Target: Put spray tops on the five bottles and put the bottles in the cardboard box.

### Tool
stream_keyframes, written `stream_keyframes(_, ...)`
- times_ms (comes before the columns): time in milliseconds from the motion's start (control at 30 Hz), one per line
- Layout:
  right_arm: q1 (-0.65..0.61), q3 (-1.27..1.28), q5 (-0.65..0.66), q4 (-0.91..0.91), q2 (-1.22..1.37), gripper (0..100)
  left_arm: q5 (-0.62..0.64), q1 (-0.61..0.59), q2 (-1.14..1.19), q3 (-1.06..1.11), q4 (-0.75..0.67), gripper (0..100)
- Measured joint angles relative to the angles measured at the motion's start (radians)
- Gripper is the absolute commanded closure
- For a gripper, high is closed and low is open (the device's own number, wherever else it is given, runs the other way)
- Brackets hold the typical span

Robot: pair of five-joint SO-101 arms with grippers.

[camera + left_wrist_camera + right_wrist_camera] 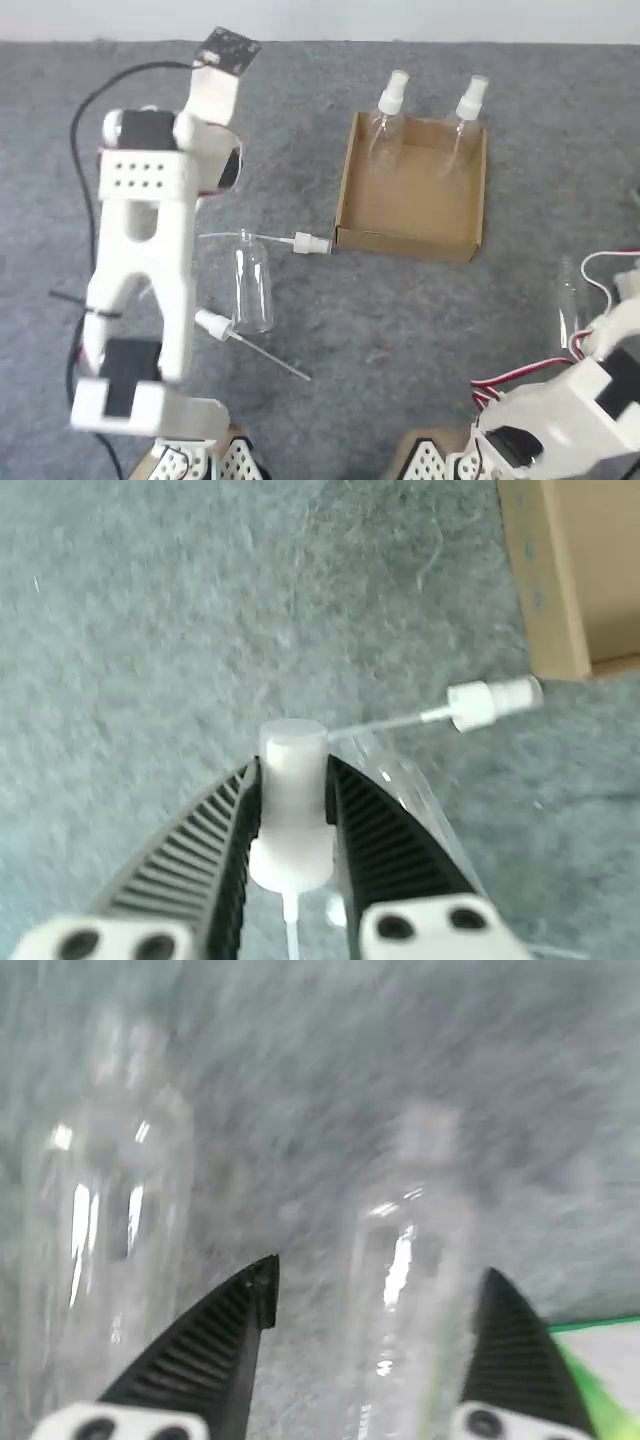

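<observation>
One clear bottle (405,1260) and a second bottle (105,1190) are blurred, their bases cut off at the edge. The gripped spray top's (293,750) tube runs out of frame.

The left arm (150,260) is built of white printed plastic links with black servo blocks set into them. One white housing (143,176) carries a grid of small round holes, and a black cable (75,140) loops along its side. The right arm (585,395) has the same white shells and black servos, with thin red, white and black wires (515,373). The left gripper (293,770) and right gripper (380,1275) have black ribbed fingers (200,850) tapering to points, on white bases with dark screw holes (80,943).
</observation>
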Motion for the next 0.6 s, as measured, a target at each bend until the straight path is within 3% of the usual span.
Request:
stream_keyframes(300,-0.009,-0.069,0.017,0.023,0.049,73.8,0.025,0.0,-0.396,0.405,-0.129,99)
stream_keyframes(600,0.002,-0.279,0.029,0.048,0.339,75.4,0.021,0.002,-0.511,0.499,-0.135,99)
